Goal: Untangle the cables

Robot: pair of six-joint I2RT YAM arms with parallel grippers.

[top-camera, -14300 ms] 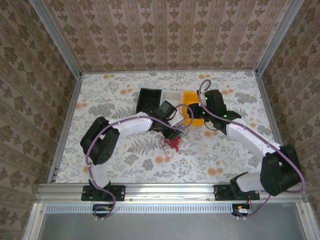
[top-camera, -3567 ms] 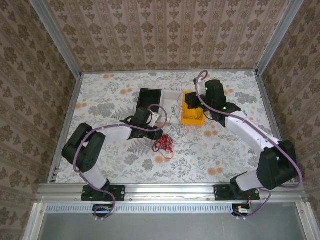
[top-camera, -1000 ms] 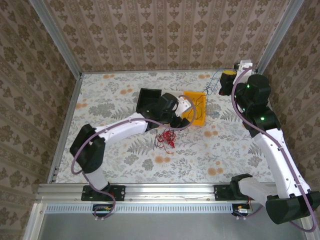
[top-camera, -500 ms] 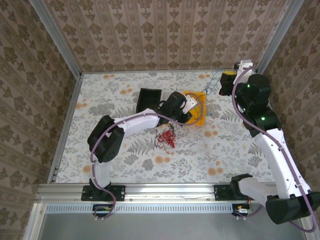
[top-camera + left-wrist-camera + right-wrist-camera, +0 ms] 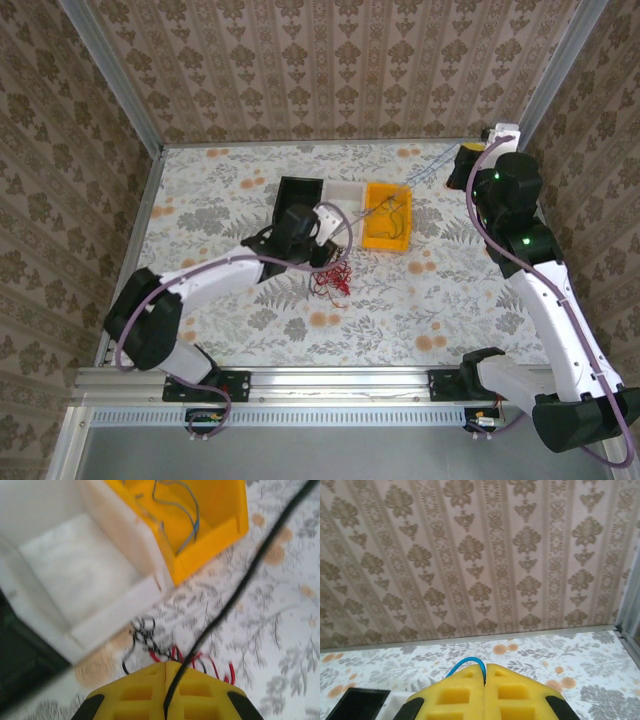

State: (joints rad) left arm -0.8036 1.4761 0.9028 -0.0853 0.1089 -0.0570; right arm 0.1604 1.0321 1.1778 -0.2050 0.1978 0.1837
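Left gripper [image 5: 166,666] just clamped, with a black wire [image 5: 235,592] caught between its fingers.
A second ago it stood open by the yellow bin [image 5: 372,238]; now it is above the red tangle [image 5: 333,282] mid-table. Right gripper [image 5: 485,667] pinches a blue wire [image 5: 465,664], raised far right — strands likely ready to part.

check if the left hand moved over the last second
Yes. The left hand has drawn back from the yellow plastic bin, toward the near-left, to above the tangle of thin red cables, shut on a thin black cable.
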